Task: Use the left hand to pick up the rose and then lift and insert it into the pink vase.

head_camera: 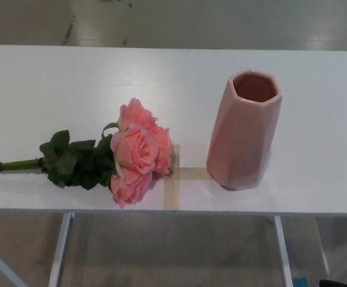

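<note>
A bunch of pink roses point(136, 151) lies flat on the white table point(161, 78), its blooms toward the middle. Dark green leaves point(75, 161) and a green stem point(12, 165) run off to the left, near the table's front edge. To the right of the blooms stands the pink faceted vase point(244, 128), upright with its mouth open. A small gap separates the roses from the vase. Neither hand shows in the head view.
Tan tape marks point(176, 176) lie on the table between the roses and the vase. The table's front edge runs just below the roses, with white legs point(58, 251) and grey floor beneath. A dark object point(341, 283) shows at the bottom right corner.
</note>
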